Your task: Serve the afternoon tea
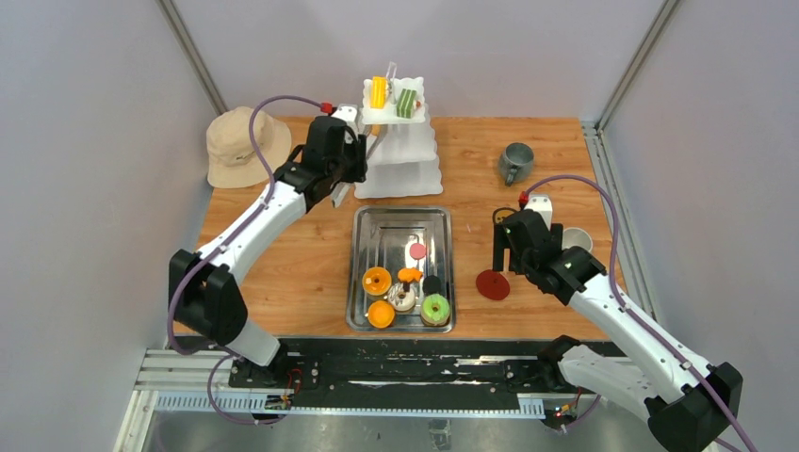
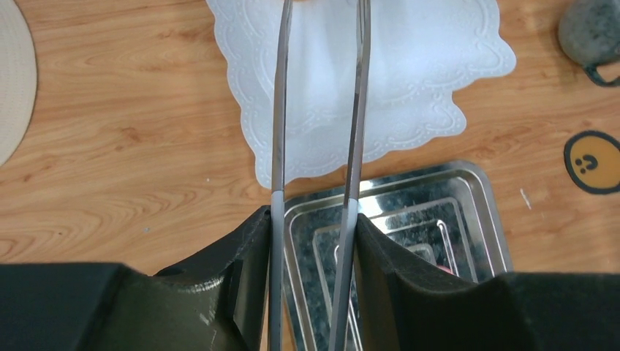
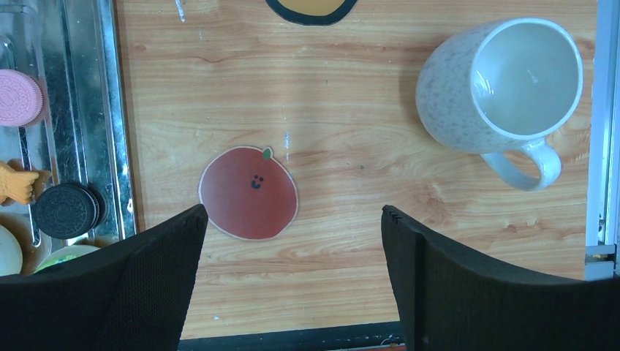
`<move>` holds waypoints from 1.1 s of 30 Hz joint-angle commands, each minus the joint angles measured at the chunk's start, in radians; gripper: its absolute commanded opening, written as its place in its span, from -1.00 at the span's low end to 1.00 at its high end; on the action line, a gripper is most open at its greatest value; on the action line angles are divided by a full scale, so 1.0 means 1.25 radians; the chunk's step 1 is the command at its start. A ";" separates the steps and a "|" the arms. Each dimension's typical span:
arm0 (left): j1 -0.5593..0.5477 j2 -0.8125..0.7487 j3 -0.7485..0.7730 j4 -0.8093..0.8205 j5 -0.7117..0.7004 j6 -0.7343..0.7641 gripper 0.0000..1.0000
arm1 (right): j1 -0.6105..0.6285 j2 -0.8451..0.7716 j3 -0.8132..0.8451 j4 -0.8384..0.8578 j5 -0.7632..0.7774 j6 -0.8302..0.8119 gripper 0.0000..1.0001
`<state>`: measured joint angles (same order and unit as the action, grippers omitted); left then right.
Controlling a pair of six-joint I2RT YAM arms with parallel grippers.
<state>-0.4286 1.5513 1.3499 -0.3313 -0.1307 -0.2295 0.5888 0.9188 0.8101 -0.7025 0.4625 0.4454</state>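
The left gripper [image 2: 313,219] is clamped on a pair of metal tongs [image 2: 280,110]. Their long blades point away from the arms, over the white tiered stand [image 2: 409,88]. The pastries not yet served [image 1: 402,298] lie in the near half of the steel tray [image 1: 359,273], so behind the tips, toward the bases (this arm must draw back, I think). The tier under the tips shows bare white beside an orange pastry, so there is room. The right gripper [image 3: 292,212] hangs wide open above a red coaster [image 3: 248,192]; the white mug [image 3: 446,102] stands apart to its right on the wooden table [image 1: 283,273].
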 commanded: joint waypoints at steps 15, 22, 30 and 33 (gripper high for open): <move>-0.027 -0.264 -0.162 -0.249 0.207 0.146 -0.27 | 0.005 0.010 0.011 0.007 -0.005 0.003 0.74; -0.172 -0.272 -0.243 -0.261 0.178 0.193 -0.20 | 0.005 0.013 0.014 0.011 -0.005 -0.007 0.74; -0.204 -0.247 -0.281 -0.246 0.158 0.188 -0.19 | 0.005 0.023 0.018 0.013 -0.005 -0.007 0.74; -0.208 -0.271 -0.281 -0.272 0.164 0.200 -0.19 | 0.005 0.022 0.016 0.011 -0.005 -0.008 0.74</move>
<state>-0.6731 1.2572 0.9924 -0.6651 0.0746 -0.0063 0.5888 0.9466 0.8101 -0.6930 0.4526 0.4450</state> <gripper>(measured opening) 0.410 0.873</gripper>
